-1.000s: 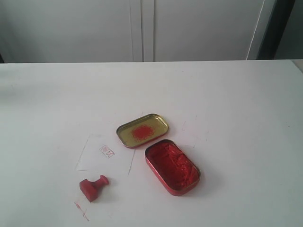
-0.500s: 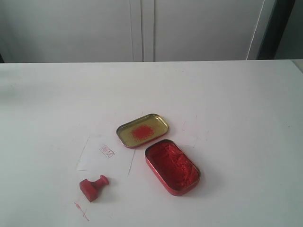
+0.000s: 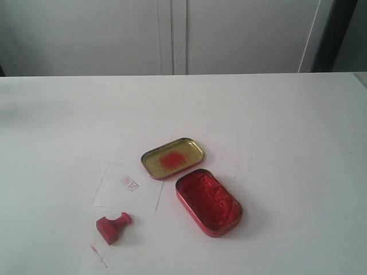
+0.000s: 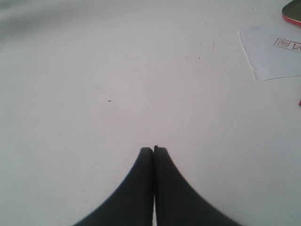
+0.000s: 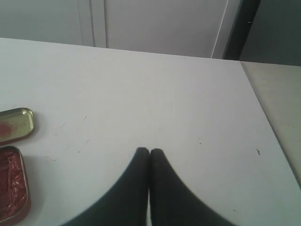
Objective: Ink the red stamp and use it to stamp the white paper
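We see both claws, left gripper (image 4: 153, 149) and right gripper (image 5: 149, 150), pressed together, holding nothing. The stamp (image 3: 113, 227) lies at lower left, below the already marked paper (image 3: 127, 188). Likely finished; otherwise grasp its knob.

You are looking at a plain office or lab room: a bare white laminate counter (image 3: 275, 114) with flat pale grey cabinet doors (image 3: 172, 34) directly behind it.

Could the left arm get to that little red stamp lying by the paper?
Probably yes. The red stamp lies on its side on open table, clear of the white paper and the ink tin. The left gripper, jaws shut, must open first.
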Action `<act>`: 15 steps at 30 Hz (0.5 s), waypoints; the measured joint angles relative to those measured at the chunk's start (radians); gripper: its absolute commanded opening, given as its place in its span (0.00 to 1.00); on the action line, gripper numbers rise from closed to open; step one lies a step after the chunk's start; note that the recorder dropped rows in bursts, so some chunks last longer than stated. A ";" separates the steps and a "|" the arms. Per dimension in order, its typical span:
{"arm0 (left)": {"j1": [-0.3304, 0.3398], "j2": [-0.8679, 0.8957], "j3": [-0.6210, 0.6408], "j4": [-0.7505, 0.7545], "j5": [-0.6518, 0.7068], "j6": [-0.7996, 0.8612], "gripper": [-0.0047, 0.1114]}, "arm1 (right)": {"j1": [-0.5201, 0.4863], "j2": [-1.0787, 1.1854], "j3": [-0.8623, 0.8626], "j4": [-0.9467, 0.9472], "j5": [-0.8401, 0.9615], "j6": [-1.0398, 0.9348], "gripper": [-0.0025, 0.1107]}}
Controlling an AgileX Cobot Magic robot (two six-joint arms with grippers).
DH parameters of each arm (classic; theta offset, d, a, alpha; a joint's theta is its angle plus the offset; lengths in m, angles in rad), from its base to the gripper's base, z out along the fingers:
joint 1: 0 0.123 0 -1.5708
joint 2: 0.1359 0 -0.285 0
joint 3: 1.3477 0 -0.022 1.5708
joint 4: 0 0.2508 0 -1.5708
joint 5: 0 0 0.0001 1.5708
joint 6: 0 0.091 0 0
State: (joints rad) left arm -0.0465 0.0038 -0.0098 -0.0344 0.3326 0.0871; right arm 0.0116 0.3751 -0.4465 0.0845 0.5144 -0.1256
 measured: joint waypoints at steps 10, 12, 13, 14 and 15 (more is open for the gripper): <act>0.000 0.000 0.000 0.000 0.000 0.000 0.04 | 0.009 0.000 0.000 0.000 0.000 0.000 0.02; 0.000 0.000 0.000 0.000 0.000 0.000 0.04 | 0.009 0.000 0.000 0.000 0.000 0.000 0.02; 0.000 0.000 0.000 0.000 0.000 0.000 0.04 | 0.009 0.000 0.000 0.000 0.000 0.000 0.02; 0.000 0.000 0.000 0.000 0.000 0.000 0.04 | 0.009 0.000 0.000 0.000 0.000 0.000 0.02; 0.000 0.000 0.000 0.000 0.000 0.000 0.04 | 0.009 0.000 0.000 0.000 0.000 0.000 0.02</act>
State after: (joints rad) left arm -0.0465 0.0038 -0.0098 -0.0344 0.3326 0.0871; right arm 0.0208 0.3751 -0.4465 0.0845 0.5144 -0.1256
